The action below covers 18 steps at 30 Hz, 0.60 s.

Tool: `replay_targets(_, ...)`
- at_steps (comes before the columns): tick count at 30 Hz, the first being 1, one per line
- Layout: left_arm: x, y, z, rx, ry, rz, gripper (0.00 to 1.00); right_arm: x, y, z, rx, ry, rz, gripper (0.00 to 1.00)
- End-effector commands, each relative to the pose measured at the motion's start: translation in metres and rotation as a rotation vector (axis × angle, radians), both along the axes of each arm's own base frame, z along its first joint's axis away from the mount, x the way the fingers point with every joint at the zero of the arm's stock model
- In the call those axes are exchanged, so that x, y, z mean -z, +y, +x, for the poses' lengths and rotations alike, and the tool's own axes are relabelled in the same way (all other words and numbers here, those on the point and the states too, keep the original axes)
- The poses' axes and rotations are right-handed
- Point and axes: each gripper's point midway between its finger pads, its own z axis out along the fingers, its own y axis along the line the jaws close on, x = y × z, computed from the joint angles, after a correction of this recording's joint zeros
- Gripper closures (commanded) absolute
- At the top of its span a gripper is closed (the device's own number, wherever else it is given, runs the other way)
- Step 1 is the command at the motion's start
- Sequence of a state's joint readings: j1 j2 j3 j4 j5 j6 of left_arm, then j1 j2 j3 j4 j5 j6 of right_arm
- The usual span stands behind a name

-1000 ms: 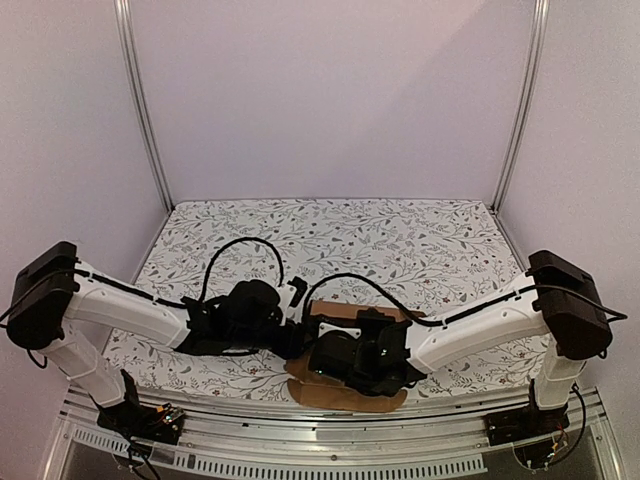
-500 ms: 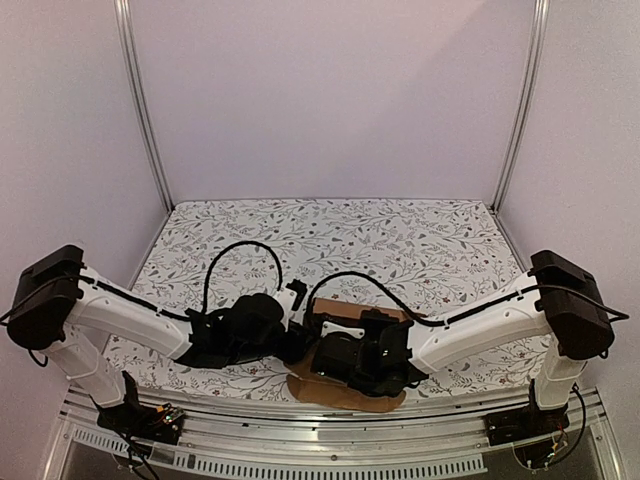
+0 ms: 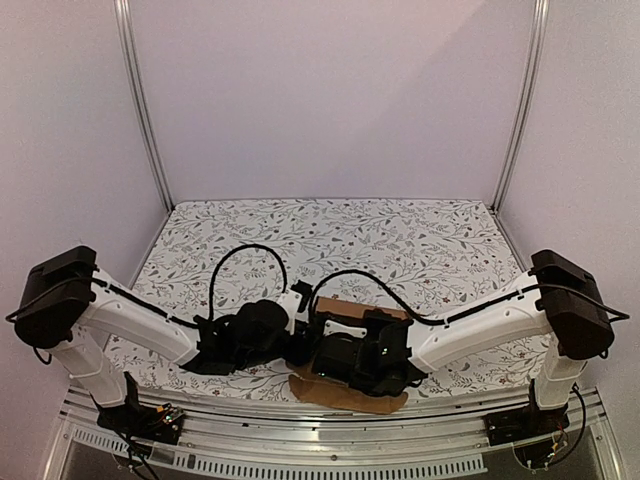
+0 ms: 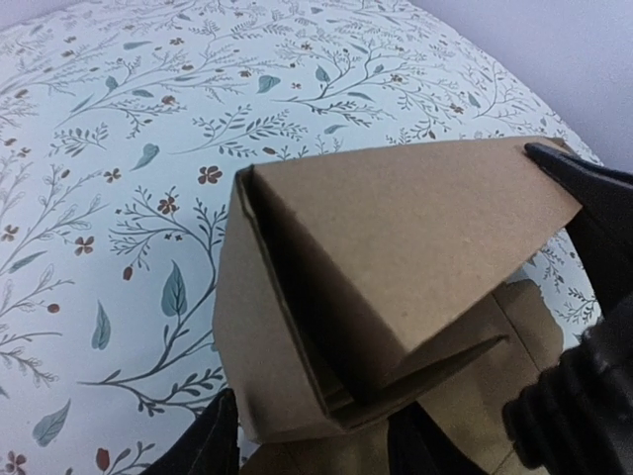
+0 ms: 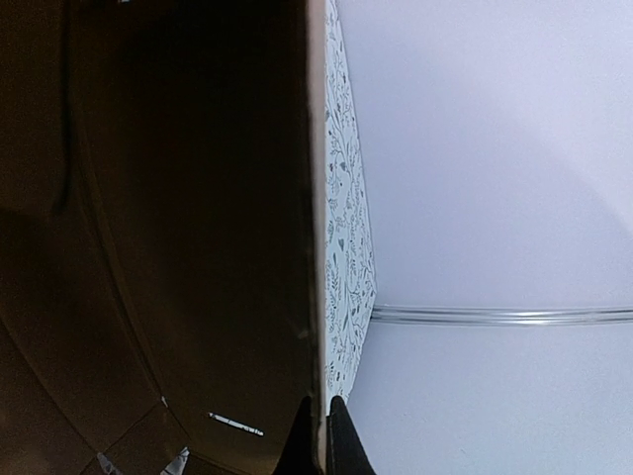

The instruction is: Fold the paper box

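The paper box [image 3: 350, 398] is plain brown cardboard, partly folded, at the table's front centre under both wrists. In the left wrist view one raised, folded corner of the box [image 4: 396, 228] stands up with a dark hollow inside. My left gripper [image 4: 315, 450] is open, its fingers on either side of that corner; in the top view it [image 3: 300, 345] is at the box's left side. My right gripper [image 5: 318, 435] is shut on the thin edge of a cardboard panel [image 5: 178, 198]; in the top view it [image 3: 328, 352] is over the box.
The floral tablecloth [image 3: 400, 240] covers the table. Aluminium posts [image 3: 145, 110] stand at the back corners, with lilac walls around. The front rail [image 3: 330, 425] runs just below the box. The right arm's black wrist [image 4: 593, 297] is close to the left gripper.
My left arm has moved only a little, staying at the box's left corner. The right arm and the box have hardly moved.
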State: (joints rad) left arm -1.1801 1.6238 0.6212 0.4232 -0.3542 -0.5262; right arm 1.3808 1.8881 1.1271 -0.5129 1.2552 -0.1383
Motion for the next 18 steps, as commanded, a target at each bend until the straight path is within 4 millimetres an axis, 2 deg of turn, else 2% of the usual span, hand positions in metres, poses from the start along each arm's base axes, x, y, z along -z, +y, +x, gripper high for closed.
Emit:
replay_targets(1,-0.004,-0.007,-0.004,0.004,-0.041,-0.024,0.5,0.002,0.006,0.0,0.009,0.015,0.025,1.0)
replay_targets(10,0.001,-0.011,-0.007,0.016,-0.05,-0.038,0.51,0.002,0.004,0.003,0.024,0.029,0.031,1.0)
replay_targets(14,0.004,-0.012,-0.009,0.033,-0.047,-0.044,0.58,0.002,0.003,0.004,0.03,0.035,0.038,1.0)
replay_targets(18,0.007,-0.01,-0.009,0.025,-0.051,-0.038,0.61,0.002,0.004,0.005,0.034,0.039,0.043,1.0)
